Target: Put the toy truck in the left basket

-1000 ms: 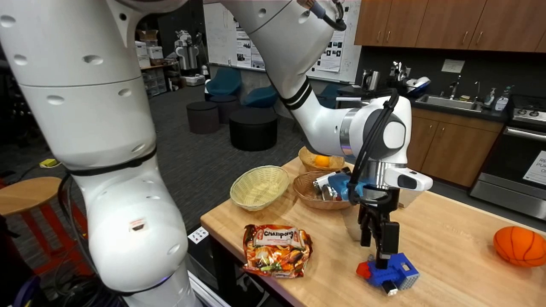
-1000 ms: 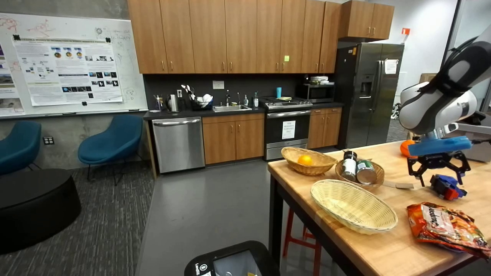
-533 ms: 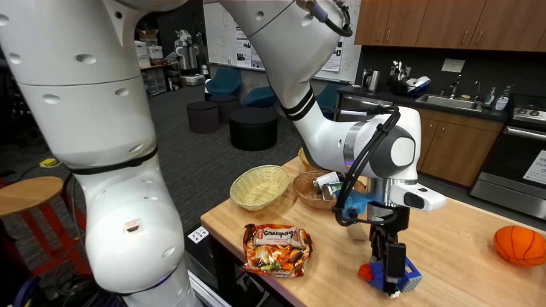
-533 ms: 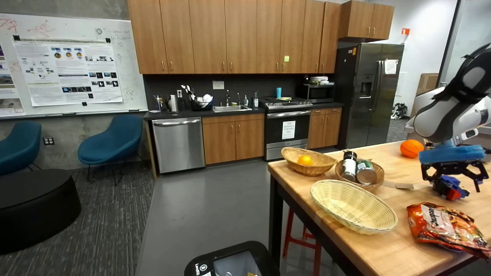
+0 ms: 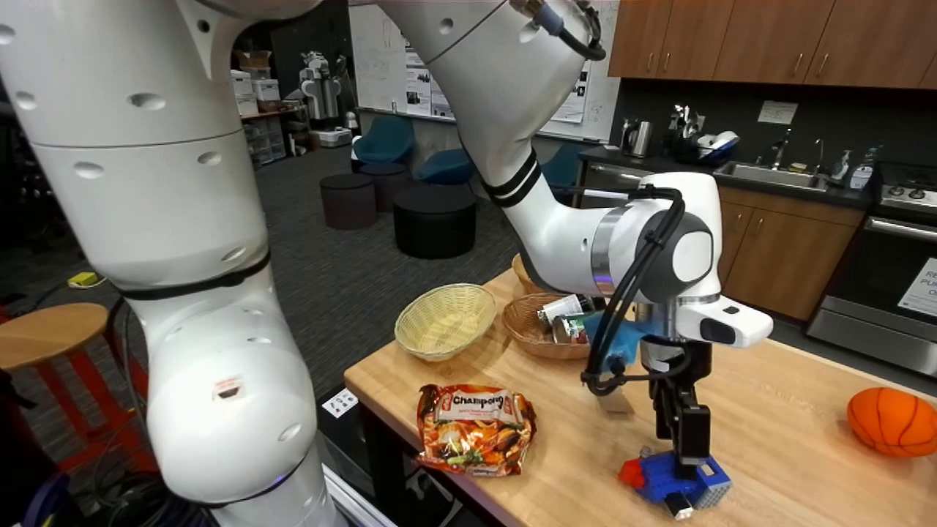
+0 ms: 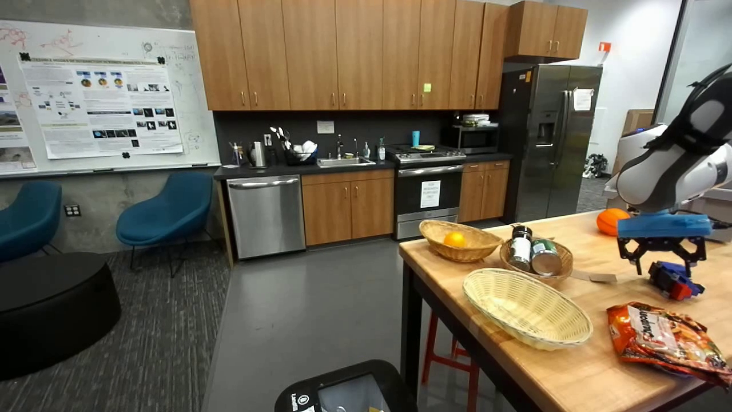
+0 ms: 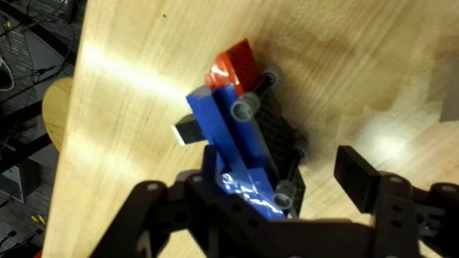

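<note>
Gripper [image 7: 279, 166] spread, nothing grasped. Toy truck [image 7: 240, 138] just below on worktop [image 7: 136, 96], off-centre to the jaws: best shift until they straddle its body evenly, lower, then squeeze. Farther off, food packet [image 5: 476, 432]; beyond it, in an exterior view, the left basket [image 5: 445, 322].
</note>
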`<state>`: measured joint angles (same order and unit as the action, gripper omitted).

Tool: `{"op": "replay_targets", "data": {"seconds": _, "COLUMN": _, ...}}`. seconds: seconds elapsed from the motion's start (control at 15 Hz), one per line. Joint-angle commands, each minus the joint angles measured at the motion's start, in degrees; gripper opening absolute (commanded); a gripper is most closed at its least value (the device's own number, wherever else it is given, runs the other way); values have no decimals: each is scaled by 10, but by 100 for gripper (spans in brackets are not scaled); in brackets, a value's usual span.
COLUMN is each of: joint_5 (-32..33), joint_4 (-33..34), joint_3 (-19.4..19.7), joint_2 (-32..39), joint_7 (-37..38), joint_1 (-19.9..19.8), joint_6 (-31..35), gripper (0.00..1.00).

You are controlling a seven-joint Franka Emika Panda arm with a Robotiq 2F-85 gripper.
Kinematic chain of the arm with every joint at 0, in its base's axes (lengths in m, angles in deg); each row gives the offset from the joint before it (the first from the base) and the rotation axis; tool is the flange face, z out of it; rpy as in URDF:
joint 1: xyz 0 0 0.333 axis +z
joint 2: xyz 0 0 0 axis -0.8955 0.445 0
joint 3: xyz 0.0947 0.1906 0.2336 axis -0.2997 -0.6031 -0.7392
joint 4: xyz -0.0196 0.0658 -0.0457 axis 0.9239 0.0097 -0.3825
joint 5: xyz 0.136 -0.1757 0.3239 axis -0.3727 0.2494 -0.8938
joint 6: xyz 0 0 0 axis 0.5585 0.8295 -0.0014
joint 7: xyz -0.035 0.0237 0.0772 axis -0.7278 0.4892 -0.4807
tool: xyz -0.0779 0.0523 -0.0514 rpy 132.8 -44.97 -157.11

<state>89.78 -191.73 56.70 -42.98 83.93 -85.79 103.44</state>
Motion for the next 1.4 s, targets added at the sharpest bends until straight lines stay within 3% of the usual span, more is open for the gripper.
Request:
{"op": "replay_targets", "data": {"seconds": 0.0, "joint_5": -6, "joint_4": 0, "joint_3": -5, "joint_2": -5, "joint_7": -15, "joint_1": 3, "joint_6": 29, "gripper": 52}}
{"op": "replay_targets", "data": {"seconds": 0.27, "joint_5": -8, "joint_4": 3, "joint_3": -7, "joint_2": -7, "joint_7": -25, "joint_1": 3, "joint_6": 36, "gripper": 23}}
{"op": "replay_targets", "data": {"seconds": 0.73, "joint_5": -6, "joint_4": 2, "joint_3": -8, "joint_2": -19, "joint_7": -40, "joint_1": 3, "joint_6": 26, "gripper": 22}}
{"op": "replay_targets", "data": {"seconds": 1.33, "joint_5": 0, "joint_4": 26, "joint_3": -32, "joint_2": -77, "joint_7": -89, "joint_1": 6, "joint_6": -81, "gripper": 22}}
